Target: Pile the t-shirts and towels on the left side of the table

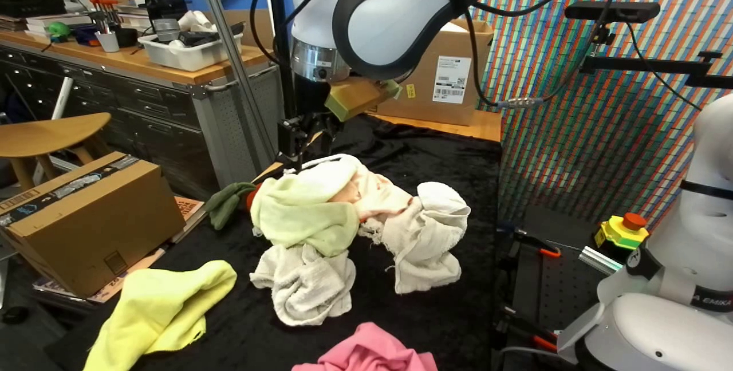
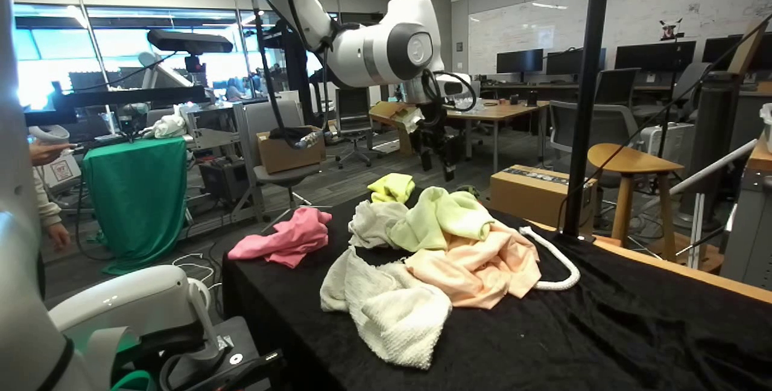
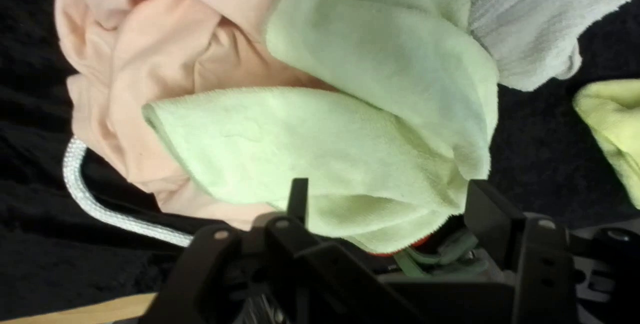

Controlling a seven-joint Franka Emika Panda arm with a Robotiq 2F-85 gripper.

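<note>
My gripper (image 3: 387, 199) is open and empty, its fingers apart above the edge of a pale green towel (image 3: 320, 139). In both exterior views the gripper (image 1: 309, 145) (image 2: 438, 168) hangs above the pile. The green towel (image 1: 303, 208) (image 2: 443, 219) lies on a peach cloth (image 1: 375, 192) (image 2: 476, 267). A whitish towel (image 1: 312, 285) and another whitish towel (image 1: 426, 239) (image 2: 392, 312) touch this pile. A yellow cloth (image 1: 157, 308) (image 2: 392, 187) lies apart from it. A pink cloth (image 1: 372, 354) (image 2: 286, 239) lies near a table edge.
A white rope (image 2: 561, 276) pokes out beside the peach cloth. A dark green item (image 1: 226, 205) lies by the pile. A cardboard box (image 1: 97, 222) stands beside the black-covered table (image 2: 573, 343). A black pole (image 2: 588, 107) rises at its edge. Another white arm (image 1: 658, 314) stands nearby.
</note>
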